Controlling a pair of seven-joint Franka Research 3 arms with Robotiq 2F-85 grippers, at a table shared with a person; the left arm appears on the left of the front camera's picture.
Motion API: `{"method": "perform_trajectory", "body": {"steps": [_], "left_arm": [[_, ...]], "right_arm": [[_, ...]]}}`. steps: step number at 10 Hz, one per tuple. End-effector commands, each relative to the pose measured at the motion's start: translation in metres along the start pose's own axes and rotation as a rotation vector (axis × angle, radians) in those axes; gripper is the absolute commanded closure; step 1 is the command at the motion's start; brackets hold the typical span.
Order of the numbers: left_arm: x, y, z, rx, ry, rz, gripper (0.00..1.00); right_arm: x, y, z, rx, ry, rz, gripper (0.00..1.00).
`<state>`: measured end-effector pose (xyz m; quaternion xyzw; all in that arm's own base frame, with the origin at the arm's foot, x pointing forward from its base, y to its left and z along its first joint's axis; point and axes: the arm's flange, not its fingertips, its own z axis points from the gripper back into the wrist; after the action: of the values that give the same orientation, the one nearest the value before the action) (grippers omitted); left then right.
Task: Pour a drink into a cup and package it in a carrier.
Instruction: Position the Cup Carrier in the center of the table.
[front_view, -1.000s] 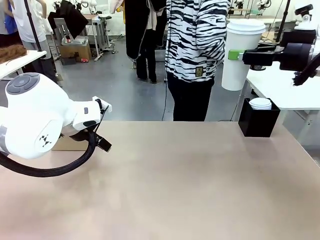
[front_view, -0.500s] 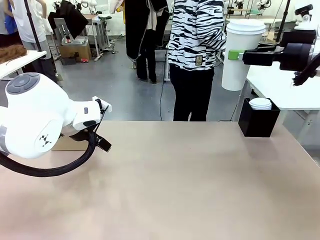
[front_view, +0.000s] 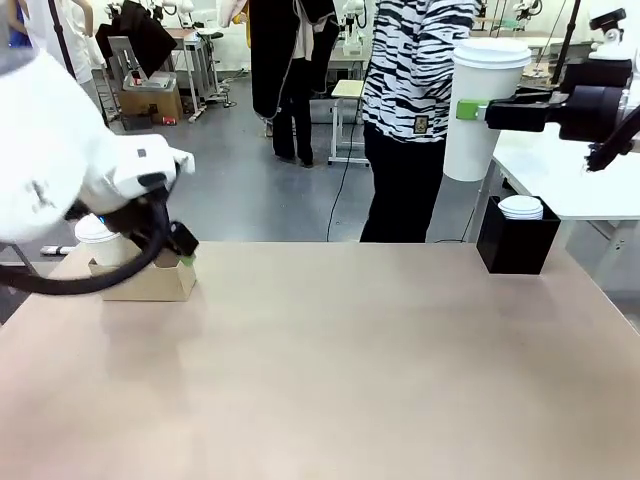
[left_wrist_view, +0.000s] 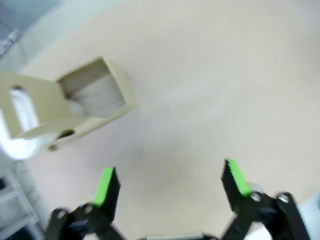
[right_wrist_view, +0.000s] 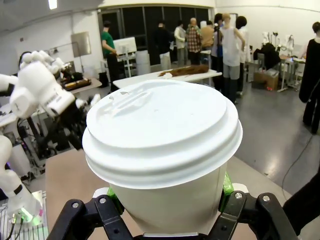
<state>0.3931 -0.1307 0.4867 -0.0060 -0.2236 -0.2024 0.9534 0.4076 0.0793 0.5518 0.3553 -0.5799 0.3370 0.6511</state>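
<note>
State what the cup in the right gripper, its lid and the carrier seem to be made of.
The cup is probably paper: a plain, matte white wall with no gloss. The lid is likely thin plastic: a smooth moulded dome with a raised rim, embossed detail and a soft sheen. The carrier looks like cardboard: dull tan with flat, folded panels.

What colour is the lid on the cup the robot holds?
The lid is white, like the cup; best seen in the right wrist view.
</note>
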Motion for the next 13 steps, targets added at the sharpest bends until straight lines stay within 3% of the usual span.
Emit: {"method": "perform_trajectory", "body": {"steps": [1, 5, 9, 13], "left_arm": [[0.023, 0.009, 0.039, 0.016, 0.025, 0.077, 0.0], [0.074, 0.062, 0.06, 0.084, 0.074, 0.223, 0.0], [0.097, 0.118, 0.014, 0.094, 0.133, 0.324, 0.0], [0.092, 0.144, -0.019, 0.125, 0.166, 0.385, 0.0]], "right_arm": [[0.004, 0.001, 0.0, -0.002, -0.01, 0.001, 0.19], [0.004, 0.001, 0.0, -0.002, -0.01, 0.001, 0.19], [0.004, 0.001, 0.0, -0.002, -0.01, 0.001, 0.19], [0.004, 0.001, 0.0, -0.002, -0.01, 0.001, 0.19]]}}
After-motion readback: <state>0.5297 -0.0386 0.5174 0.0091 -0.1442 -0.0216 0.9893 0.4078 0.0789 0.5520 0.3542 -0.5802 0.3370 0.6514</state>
